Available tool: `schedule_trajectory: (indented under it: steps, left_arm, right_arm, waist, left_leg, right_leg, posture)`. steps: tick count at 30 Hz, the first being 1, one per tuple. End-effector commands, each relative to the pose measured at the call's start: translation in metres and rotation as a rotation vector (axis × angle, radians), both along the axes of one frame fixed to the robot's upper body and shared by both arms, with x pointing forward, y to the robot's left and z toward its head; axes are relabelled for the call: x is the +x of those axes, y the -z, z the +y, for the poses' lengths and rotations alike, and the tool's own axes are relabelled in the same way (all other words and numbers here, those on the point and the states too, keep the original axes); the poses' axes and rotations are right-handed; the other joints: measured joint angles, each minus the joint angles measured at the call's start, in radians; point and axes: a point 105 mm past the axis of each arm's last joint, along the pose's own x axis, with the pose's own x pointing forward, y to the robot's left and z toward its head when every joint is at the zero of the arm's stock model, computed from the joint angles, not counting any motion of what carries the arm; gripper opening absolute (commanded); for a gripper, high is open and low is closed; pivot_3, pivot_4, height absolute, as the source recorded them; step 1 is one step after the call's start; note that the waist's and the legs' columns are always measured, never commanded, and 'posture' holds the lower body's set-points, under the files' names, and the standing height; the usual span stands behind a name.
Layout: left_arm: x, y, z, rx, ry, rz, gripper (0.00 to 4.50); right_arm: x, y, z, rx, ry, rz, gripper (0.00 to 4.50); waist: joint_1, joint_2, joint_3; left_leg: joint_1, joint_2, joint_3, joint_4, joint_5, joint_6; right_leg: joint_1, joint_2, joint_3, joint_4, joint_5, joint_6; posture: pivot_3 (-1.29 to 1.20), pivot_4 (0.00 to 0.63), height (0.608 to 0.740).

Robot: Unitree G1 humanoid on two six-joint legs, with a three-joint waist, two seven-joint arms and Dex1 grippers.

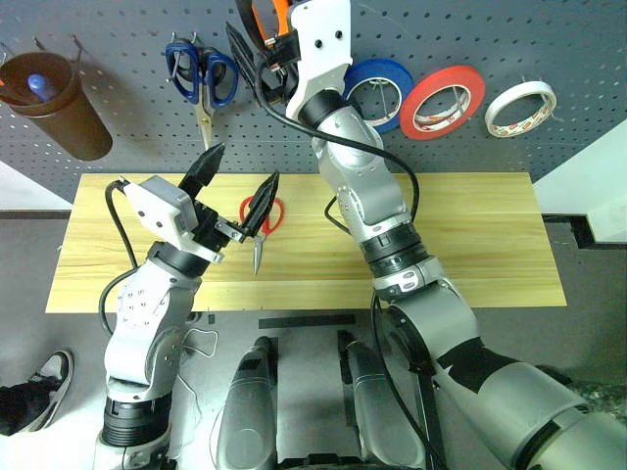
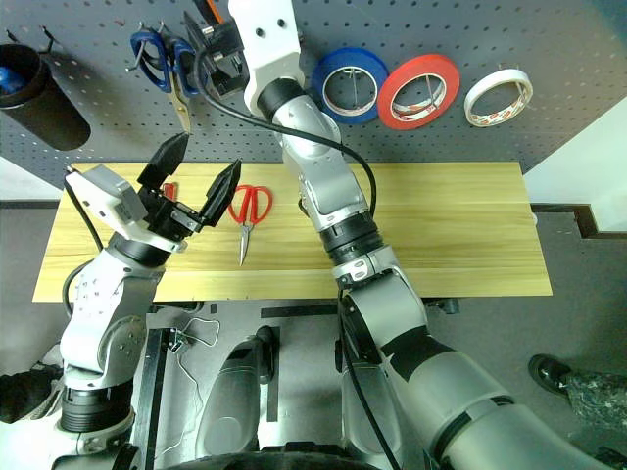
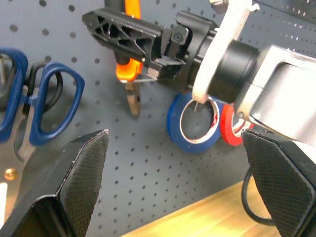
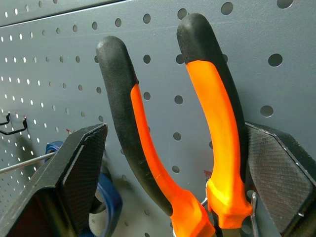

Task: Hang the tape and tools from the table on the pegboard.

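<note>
1. The right claw (image 4: 173, 148) is up at the pegboard (image 1: 490, 39) with its fingers spread wide either side of the pliers (image 4: 197, 148), and it grips nothing; the pliers look to be hanging on a wire hook by themselves
2. Judged from that, the step in hand is the release of the pliers, and the arm's next job is to back straight off without catching the orange-and-black handles
3. The left claw (image 1: 240, 191) hovers over the surface (image 1: 470, 235), open wide and empty, well above the red-handled scissors (image 1: 261, 220)
4. Those scissors lie flat on the light wood, loops toward the board, blades closed and pointing at the near edge; they look like the next pick, which calls for a drop onto the handles and a firm pinch
5. The tape (image 1: 520, 108), white-cream and thin, already hangs on the board beside the red roll (image 1: 442, 101) and the blue roll (image 1: 378, 91)
6. The blue-handled scissors (image 1: 201, 78) hang further left
7. The screwdriver cannot be made out with certainty
</note>
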Motion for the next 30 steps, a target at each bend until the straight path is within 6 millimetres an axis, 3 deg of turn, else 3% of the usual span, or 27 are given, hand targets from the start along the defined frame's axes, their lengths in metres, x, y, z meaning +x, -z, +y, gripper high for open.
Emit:
schedule_trajectory:
  steps: [1, 30]
  left_arm:
    - [-0.004, -0.009, 0.002, 0.006, -0.003, -0.061, 4.50]
    - [0.013, -0.009, -0.001, 0.005, 0.022, -0.092, 4.50]
  right_arm:
    - [-0.013, -0.015, -0.008, 0.029, 0.006, -0.061, 4.49]
    - [-0.013, 0.010, -0.050, -0.025, 0.142, -0.020, 4.49]
  waist:
    - [-0.001, 0.000, 0.000]
    - [0.020, -0.001, -0.001]
  left_leg:
    - [0.000, 0.000, 0.000, -0.001, 0.000, 0.000]
    - [0.000, 0.000, 0.001, -0.014, 0.001, -0.002]
  right_leg:
    - [0.000, 0.000, 0.000, -0.001, 0.000, 0.000]
    - [-0.001, -0.001, -0.001, -0.009, 0.001, 0.000]
  posture:
    - [0.12, 0.350, 0.721]
    - [0.10, 0.325, 0.721]
